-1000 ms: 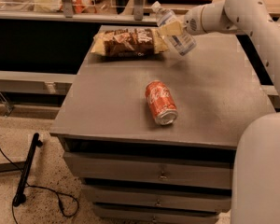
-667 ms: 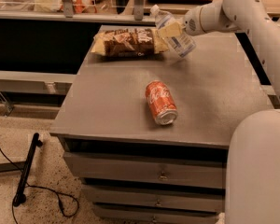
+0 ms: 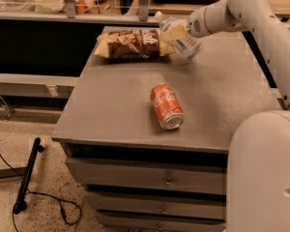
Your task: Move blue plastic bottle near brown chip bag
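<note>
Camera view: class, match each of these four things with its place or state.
1 bottle
2 bag
3 can
4 end effector

A on its side, middle of the table
B flat, at the far edge
C tilted, being released beside the bag's right end
D opening to release the bottle, over the far side

Pairs: 1-C, 2-B, 3-A, 4-D
</note>
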You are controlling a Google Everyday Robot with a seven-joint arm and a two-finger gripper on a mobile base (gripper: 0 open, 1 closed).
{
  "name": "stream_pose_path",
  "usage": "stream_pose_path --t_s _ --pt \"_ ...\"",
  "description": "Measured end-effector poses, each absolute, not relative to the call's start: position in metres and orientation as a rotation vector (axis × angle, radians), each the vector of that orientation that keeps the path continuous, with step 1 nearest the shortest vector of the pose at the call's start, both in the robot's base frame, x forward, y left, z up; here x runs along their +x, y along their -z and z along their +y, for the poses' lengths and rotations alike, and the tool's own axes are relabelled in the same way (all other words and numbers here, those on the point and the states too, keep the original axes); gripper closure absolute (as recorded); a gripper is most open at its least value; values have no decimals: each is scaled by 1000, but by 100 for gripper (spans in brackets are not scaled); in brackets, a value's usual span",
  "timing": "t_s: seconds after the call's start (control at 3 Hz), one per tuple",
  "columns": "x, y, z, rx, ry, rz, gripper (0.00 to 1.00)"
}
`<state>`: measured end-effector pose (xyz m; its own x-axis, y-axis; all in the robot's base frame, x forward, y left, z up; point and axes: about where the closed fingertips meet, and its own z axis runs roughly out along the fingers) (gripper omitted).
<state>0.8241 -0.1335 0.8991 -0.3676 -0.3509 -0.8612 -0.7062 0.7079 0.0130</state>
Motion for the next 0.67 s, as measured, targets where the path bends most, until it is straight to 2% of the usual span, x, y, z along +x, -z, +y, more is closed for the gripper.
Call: stream_pose_path --t_s 0.33,0.67 --pt "821 -898 -131 -829 -490 1997 0" --pt "815 -903 -135 -867 -500 2002 0"
